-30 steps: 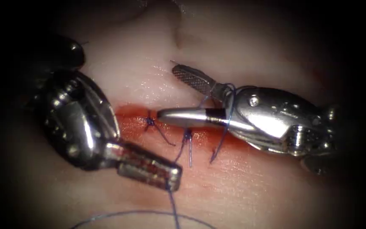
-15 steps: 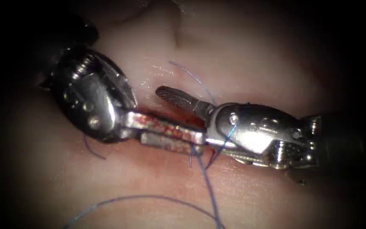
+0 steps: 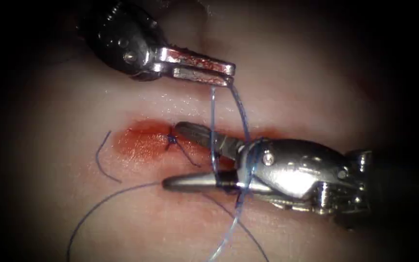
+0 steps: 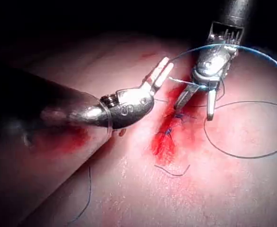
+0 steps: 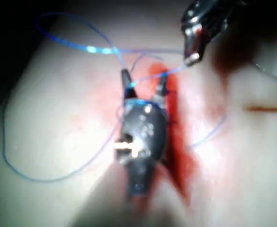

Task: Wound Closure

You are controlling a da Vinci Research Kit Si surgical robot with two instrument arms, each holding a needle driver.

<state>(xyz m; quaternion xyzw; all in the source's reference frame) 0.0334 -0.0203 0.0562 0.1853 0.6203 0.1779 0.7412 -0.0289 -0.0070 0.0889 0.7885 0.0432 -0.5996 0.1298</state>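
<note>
Moved: since half a second ago the left tool (image 3: 204, 68) has risen from beside the cut to well above it, drawing the thread (image 3: 213, 126) up with it; the right tool (image 3: 190, 155) has shifted a little down, its jaws still spread.
Thread: thin blue strand, taut and near upright from the left tool's tip down across the right tool's neck, where it wraps the base of the jaws; below that it runs on in a wide slack loop over the tissue (image 3: 292, 82) and off the lower edge.
Left tool: flat, red-smeared jaws pressed together on the thread at their tip, long axis pointing right in the endoscope view.
Right tool: shiny steel, jaws spread and pointing left, one ribbed jaw over the cut (image 3: 190, 138), one smooth jaw below it; it holds nothing between them.
Cut: short, lying left to right, wet with red fluid (image 3: 139, 143); a dark knot (image 3: 171, 139) sits on it.
Cut end: a loose curved piece (image 3: 104, 157) lies left of the cut.
Needle: I cannot make it out.
Tissue: pale, glossy, edges lost in dark.
</note>
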